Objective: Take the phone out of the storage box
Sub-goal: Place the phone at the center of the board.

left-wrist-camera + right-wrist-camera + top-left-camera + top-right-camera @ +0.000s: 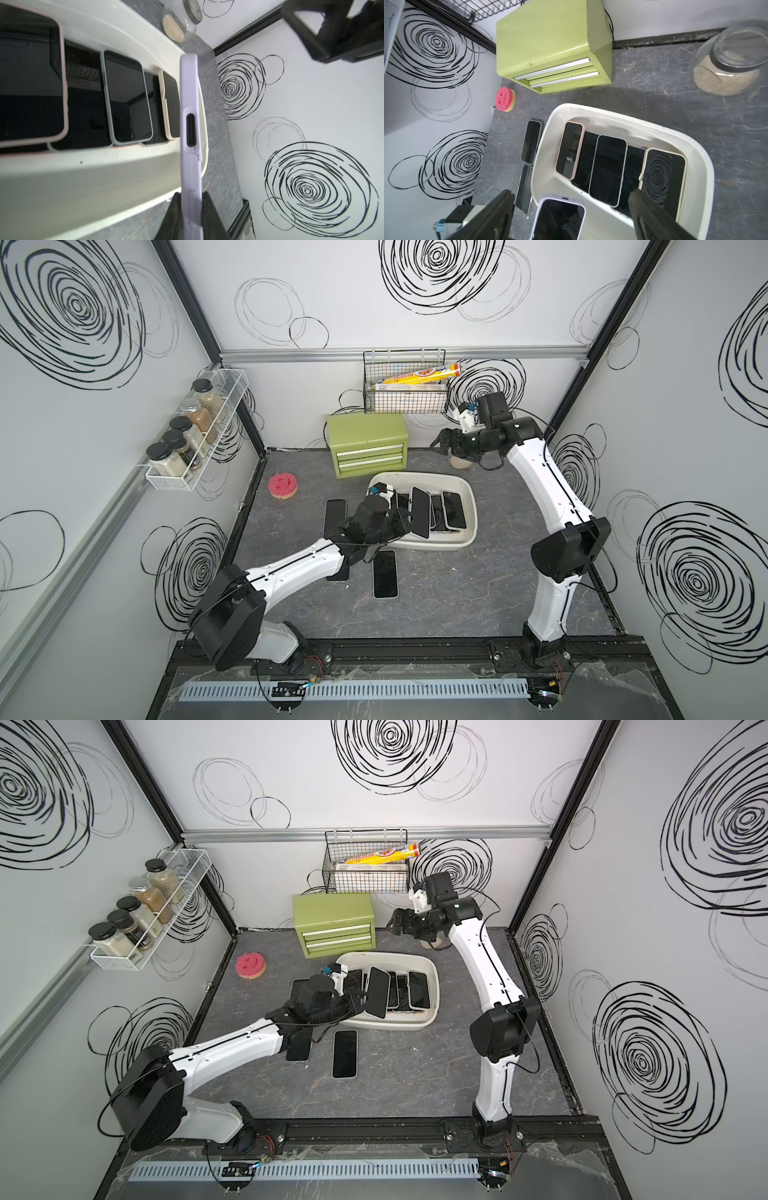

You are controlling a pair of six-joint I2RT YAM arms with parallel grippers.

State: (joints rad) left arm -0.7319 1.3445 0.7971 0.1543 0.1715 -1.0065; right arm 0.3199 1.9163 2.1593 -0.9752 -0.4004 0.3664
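Phone (420,512), lilac case: clamped in the left tool (405,519), which reaches it from the left. In the left wrist view both black fingers (176,216) press flat on the 2 faces of the case, and its edge runs straight out from between them.

Near to far:
- Closest to the base rail, 3 loose phones (385,574) lie flat on the table (457,605). 1 is screen-up just in front of the storage box (468,493), 1 is half under the left forearm, and 1 is beside the box's left wall.
- The phone hangs tilted over the near-left part of the storage box, screen partly up. It is raised above the stacked phones (608,170), at least 5 of them, which overlap on the box floor.
- A green chest (365,443) stands just behind the box. A pink sponge (283,486) lies near the left wall.
- The right tool (441,440) is at the far right, raised above a glass jar (726,62) of pale grains. It is well apart from the phone, with its fingers spread wide and nothing between them. Its wrist view looks down on the box, with the phone's upper end at the frame edge.
- A black wire basket (405,393) with a yellow roll hangs on the back wall.
- A white rack (195,435) of spice jars is fixed to the left wall.
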